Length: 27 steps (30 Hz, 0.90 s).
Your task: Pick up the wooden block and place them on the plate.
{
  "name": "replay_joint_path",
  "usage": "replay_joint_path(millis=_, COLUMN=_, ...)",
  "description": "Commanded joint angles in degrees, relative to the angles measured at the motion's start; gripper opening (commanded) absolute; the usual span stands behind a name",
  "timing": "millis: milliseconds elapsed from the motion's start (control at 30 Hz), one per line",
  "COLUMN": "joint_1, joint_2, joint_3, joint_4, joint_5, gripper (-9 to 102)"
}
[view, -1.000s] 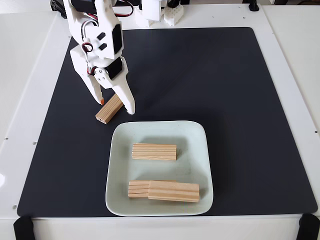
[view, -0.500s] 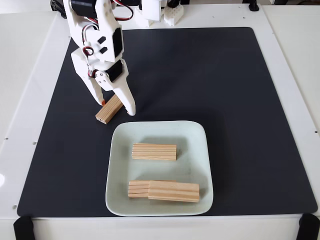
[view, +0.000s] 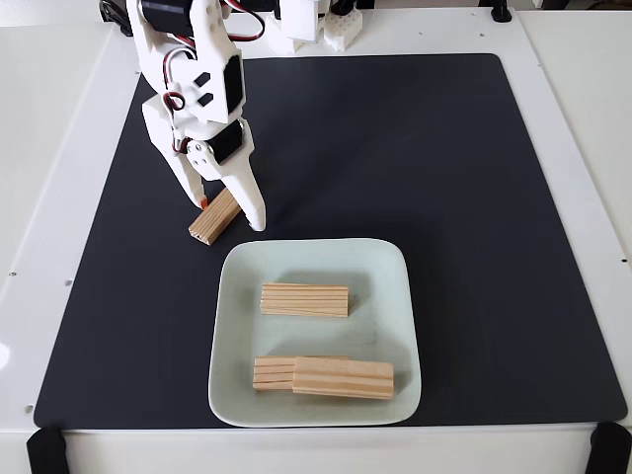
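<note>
In the fixed view, the upper end of the wooden block (view: pixel 215 219) beside the plate (view: pixel 237 286) is hidden under the gripper (view: pixel 229 214), so its full length cannot be read; its lower end face shows, pointing down-left. This block lies slanted on the black mat (view: pixel 444 197), just beyond the plate's upper left corner and apart from the rim. The white fingers stand one on each side of it at a wide spread, the shorter finger with an orange tip (view: pixel 202 202) at the block's left edge, the longer finger (view: pixel 251 202) along its right side. Whether they are pressing the wood or only close to it is hard to make out.

On the plate, one grooved block (view: pixel 304 299) lies level near the middle. Nearer the plate's lower rim, two more lie end to end and overlapping: the right block (view: pixel 344 378) covers part of the left block (view: pixel 273 372), so where one ends is unclear.

The arm (view: pixel 193 79) rises from the plate's upper left toward the top edge, where it is cut off. White parts (view: pixel 341 30) sit on the white table (view: pixel 59 118) past the mat's far edge, also cut off. Two black clamps (view: pixel 44 449) grip the table's near corners.
</note>
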Motion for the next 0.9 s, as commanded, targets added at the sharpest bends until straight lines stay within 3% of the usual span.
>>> replay_joint_path(millis=0, joint_1=-0.70, joint_2=0.35, joint_3=-0.97, joint_4=-0.35, joint_5=0.35, gripper=36)
replay_joint_path(millis=400, joint_1=-0.70, joint_2=-0.09, joint_3=-0.97, joint_4=-0.35, joint_5=0.62, gripper=6)
replay_joint_path(millis=867, joint_1=-0.70, joint_2=1.41, joint_3=0.00, joint_4=-0.09, joint_5=0.70, gripper=0)
